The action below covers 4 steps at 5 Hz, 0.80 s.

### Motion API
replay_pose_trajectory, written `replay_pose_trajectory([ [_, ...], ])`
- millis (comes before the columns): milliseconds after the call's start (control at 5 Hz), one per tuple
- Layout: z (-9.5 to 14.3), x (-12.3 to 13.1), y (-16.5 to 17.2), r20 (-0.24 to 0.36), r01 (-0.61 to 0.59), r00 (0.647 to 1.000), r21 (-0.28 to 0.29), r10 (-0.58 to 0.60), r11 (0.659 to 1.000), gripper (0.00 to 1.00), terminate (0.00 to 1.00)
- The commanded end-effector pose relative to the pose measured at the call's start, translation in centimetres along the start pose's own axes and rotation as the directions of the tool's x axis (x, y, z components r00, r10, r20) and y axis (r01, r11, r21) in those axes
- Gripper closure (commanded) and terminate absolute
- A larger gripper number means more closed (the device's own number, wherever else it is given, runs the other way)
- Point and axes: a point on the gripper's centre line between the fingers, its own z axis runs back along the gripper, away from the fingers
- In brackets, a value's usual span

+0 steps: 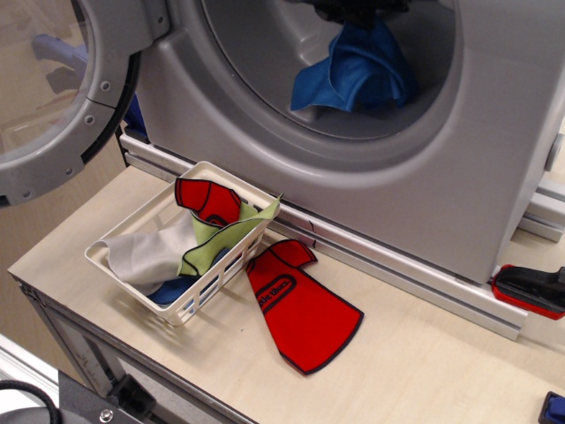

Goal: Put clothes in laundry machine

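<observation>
A bright blue cloth [353,78] hangs inside the drum mouth of the silver-grey laundry machine [415,194], its lower folds near the drum's bottom. My black gripper [357,12] shows only partly at the top edge, right above the cloth, and seems shut on its top. The round door [62,97] stands open at left. A white slotted basket [207,278] holds a light grey cloth [150,252], a lime green cloth [221,234], a red mitt [207,201] and some blue fabric [177,289]. A second red mitt [300,309] lies flat on the table.
The wooden table [424,371] carries the basket at left front. An aluminium rail [388,265] runs along the machine's base. A red and black tool [530,290] lies at the right edge. A blue object [554,408] sits at the bottom right corner.
</observation>
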Motion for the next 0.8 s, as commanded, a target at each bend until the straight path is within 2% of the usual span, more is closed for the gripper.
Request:
replay_pose_trajectory([
  [0, -0.4, 1.3, 0.4, 0.032, -0.047, 0.998, 0.037, 0.046, 0.998, 0.00, 0.00],
  [200, -0.1, 1.3, 0.9, 0.010, -0.034, 0.999, 0.037, 0.033, 0.999, 0.00, 0.00],
  [600, 3.3, -0.5, 1.4, -0.044, 0.015, 0.999, 0.001, -0.015, 1.000, 0.00, 0.00],
])
